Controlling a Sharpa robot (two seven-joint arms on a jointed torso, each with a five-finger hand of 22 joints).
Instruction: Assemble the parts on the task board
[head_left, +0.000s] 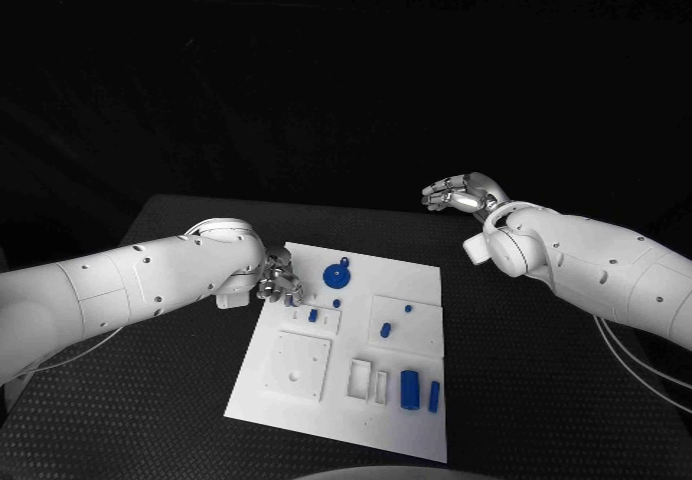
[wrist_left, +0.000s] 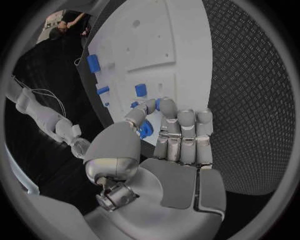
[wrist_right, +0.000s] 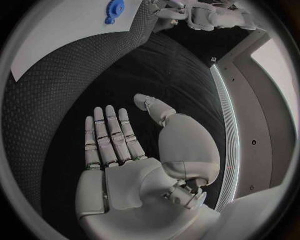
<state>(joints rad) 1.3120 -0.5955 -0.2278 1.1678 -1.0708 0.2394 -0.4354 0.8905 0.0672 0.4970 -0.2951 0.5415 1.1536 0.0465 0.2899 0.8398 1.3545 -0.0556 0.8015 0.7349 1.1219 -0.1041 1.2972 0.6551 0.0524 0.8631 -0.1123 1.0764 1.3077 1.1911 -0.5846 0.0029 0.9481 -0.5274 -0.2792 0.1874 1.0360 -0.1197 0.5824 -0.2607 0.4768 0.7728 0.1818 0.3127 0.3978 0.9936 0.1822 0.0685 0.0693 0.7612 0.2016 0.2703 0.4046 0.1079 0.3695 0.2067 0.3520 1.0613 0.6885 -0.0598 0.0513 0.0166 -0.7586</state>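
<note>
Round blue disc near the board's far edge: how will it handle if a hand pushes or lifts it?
The blue disc lies flat on the task board, so it will probably slide, not roll. It looks thin and rigid, likely light. Its low edge may be awkward for the left hand to pinch.

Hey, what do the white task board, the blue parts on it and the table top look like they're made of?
Task board: likely matte white plastic, smooth, with raised plates and cut slots. Blue parts, such as the round one: probably moulded or printed plastic, evenly coloured, no shine. Table: black, with a fine embossed grid texture, possibly a rubber or textured plastic mat; hard to tell.
</note>
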